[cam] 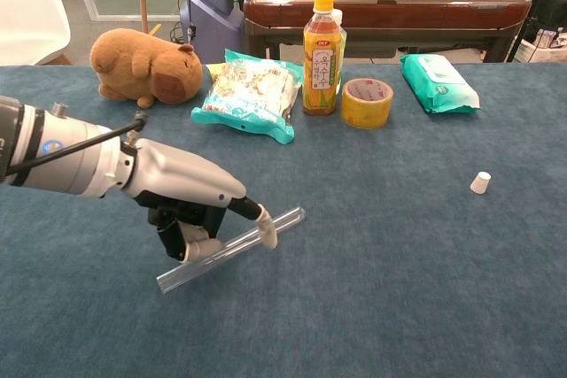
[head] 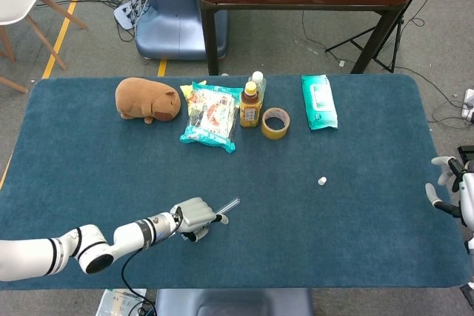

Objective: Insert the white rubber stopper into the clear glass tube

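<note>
Nearest the robot, the clear glass tube [cam: 232,250] lies flat on the blue worktop [cam: 372,307], its long axis running diagonally from near-left to far-right. In the chest view its rounded end points up toward the far right and the other end lies nearer the front edge. The left robot hand [cam: 190,205] sits directly over the near half of the tube, palm down, with its fingers [cam: 263,227] curled around the glass. One fingertip lies against the upper side and others reach under the palm. Whether the tube is truly clamped or only touched cannot be told from either view, though it looks like a closing grasp. The tube appears not yet lifted off the cloth.

Farther out and well to the right, the white rubber stopper [cam: 480,182] stands alone on the worktop, well apart from the tube. In the head view the right robot hand [head: 448,186] hovers at the right edge with fingers spread and nothing in it. It is about as far as the left hand from the stopper [head: 322,180], which lies to its left and slightly farther back.

So the coming move likely turns on this split. The left side takes the tube along its slanted axis. The right side must reach inward for the stopper.
</note>
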